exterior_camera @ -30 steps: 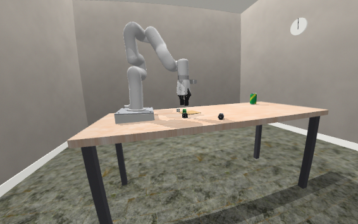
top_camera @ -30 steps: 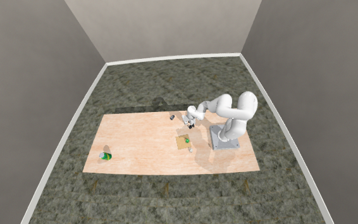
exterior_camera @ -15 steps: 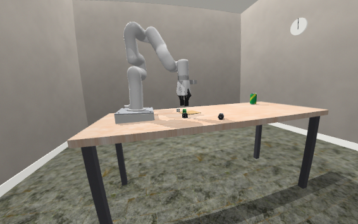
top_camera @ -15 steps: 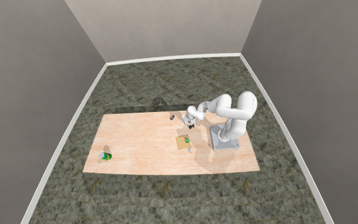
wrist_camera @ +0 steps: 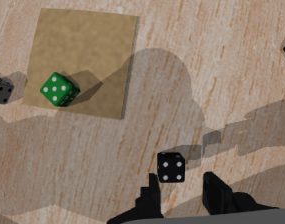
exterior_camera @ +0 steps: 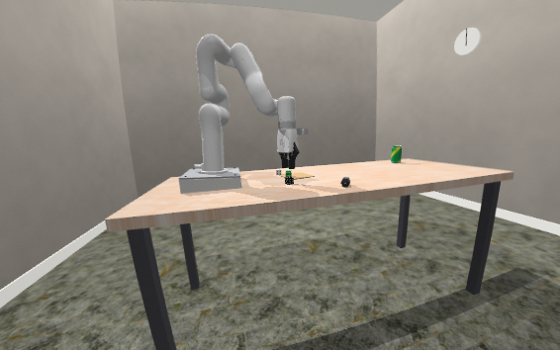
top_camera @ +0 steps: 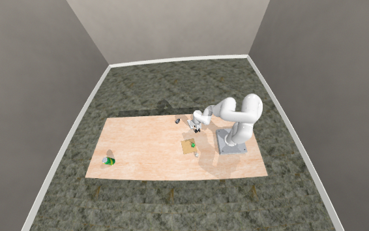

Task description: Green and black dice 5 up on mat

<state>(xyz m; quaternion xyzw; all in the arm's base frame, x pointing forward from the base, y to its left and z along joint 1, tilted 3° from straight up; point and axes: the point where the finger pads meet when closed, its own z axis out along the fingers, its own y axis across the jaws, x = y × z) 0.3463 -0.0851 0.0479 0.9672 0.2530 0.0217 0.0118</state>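
The black die [exterior_camera: 289, 181] [wrist_camera: 171, 167] lies flat on the table off the mat, with 4 on top. My gripper [exterior_camera: 288, 167] [wrist_camera: 179, 188] is part-way open and empty, above the black die; in the wrist view the die shows between the fingertips, nearer the left one. The green die [top_camera: 193, 145] [exterior_camera: 288, 173] [wrist_camera: 55, 89] sits flat on the tan mat [top_camera: 186, 150] [wrist_camera: 83, 40], turned cornerwise near one edge, with 5 on top. The white die [top_camera: 196, 154] [exterior_camera: 278, 172] [wrist_camera: 4, 91] is on the table just off the mat; its top is cut off in the wrist view.
A small dark object [top_camera: 177, 121] [exterior_camera: 345, 182] lies near the table's edge, partly visible at the wrist view's right border. A green can [top_camera: 109, 161] [exterior_camera: 396, 154] stands at the far end of the table from the robot base [top_camera: 232, 148] [exterior_camera: 210, 183].
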